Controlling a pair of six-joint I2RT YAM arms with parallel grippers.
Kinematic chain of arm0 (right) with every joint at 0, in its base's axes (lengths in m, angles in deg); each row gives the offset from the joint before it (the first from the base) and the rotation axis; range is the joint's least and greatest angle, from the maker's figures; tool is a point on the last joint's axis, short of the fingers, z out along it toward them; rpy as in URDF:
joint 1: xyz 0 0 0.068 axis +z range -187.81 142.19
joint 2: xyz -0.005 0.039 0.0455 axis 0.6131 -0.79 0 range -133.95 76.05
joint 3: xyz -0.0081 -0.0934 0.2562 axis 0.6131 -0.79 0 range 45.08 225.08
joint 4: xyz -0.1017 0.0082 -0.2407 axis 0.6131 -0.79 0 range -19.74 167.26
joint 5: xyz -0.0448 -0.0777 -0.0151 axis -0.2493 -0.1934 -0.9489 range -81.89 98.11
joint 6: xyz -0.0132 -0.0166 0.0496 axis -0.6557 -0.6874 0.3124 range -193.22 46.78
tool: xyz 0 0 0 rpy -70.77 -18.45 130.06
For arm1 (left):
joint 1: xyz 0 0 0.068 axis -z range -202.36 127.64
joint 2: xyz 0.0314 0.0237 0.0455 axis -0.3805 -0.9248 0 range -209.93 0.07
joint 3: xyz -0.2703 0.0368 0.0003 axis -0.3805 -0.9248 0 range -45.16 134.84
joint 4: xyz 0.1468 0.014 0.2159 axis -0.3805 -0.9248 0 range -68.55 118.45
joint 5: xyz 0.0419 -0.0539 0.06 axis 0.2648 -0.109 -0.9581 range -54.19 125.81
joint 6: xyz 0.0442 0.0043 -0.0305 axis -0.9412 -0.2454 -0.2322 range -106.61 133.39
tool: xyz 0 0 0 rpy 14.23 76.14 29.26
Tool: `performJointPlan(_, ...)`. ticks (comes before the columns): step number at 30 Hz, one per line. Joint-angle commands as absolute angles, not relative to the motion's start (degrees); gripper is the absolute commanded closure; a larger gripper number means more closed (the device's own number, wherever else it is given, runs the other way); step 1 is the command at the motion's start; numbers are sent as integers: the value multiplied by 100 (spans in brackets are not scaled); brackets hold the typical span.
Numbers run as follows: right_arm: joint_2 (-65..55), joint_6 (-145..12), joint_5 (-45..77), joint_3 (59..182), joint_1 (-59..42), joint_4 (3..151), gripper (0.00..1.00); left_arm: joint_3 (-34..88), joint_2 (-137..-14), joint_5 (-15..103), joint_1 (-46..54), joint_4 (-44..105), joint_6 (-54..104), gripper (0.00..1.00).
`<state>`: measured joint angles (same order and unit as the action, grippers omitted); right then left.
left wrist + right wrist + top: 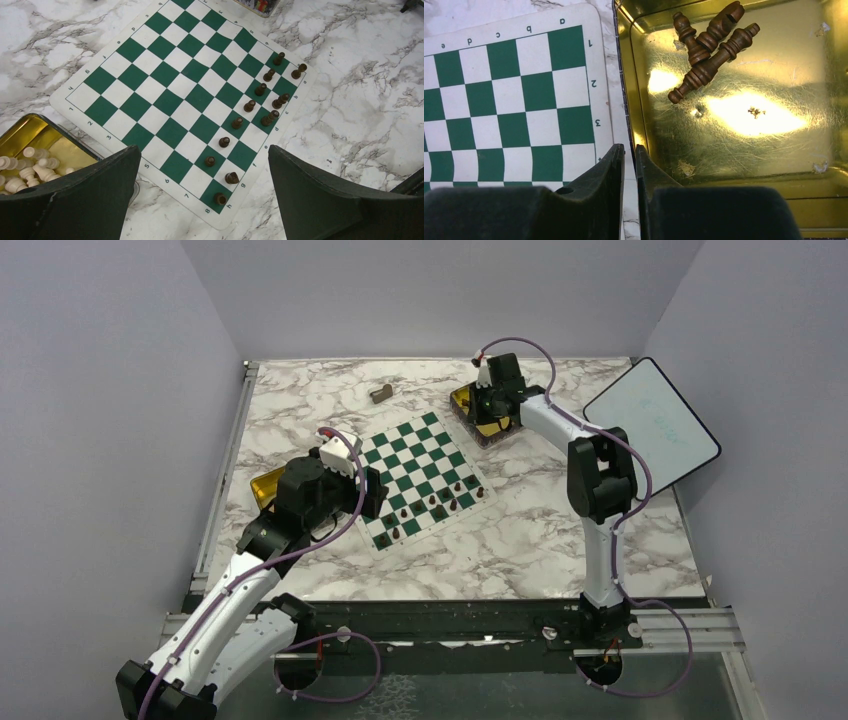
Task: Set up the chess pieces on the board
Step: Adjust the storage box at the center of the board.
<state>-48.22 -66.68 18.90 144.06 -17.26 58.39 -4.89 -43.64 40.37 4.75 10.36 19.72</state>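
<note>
Three chess pieces lie flat in the tin, axes diagonal

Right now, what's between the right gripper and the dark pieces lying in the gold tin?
Between the right gripper and the dark pieces there is only bare floor of the gold tin, shown in the right wrist view.

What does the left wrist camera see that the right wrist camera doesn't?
Only the left wrist: dark chess pieces standing along one edge of the board, a gold tin of pale pieces, and the left gripper wide open. Only the right wrist: three dark pieces lying in a second gold tin, and the right gripper shut. Both: the green-and-white board on the marble table.
</note>
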Motion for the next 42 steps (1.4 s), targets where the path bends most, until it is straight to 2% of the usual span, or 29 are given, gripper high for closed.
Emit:
performJointPlan(1,-4848,-6404,1549,14475,-1575,5944,82,-552,-4278,4036,476,1172,1929,1)
performJointPlan(16,-4771,-5841,1126,14360,-1514,6101,81,-561,-4250,4007,479,1171,1924,1)
performJointPlan(26,-4578,-5532,844,14609,-1539,6175,71,-557,-4306,3978,478,1151,1921,1)
performJointPlan(34,-4557,-4653,12,14631,-1747,6481,61,-575,-4254,3824,478,1149,1964,1)
performJointPlan(38,-4937,-4133,-631,15323,-1758,5871,62,-544,-4305,3831,473,1151,1953,1)
performJointPlan(42,-5146,-3830,-900,15457,-1768,5882,63,-550,-4254,3836,471,1122,1945,1)
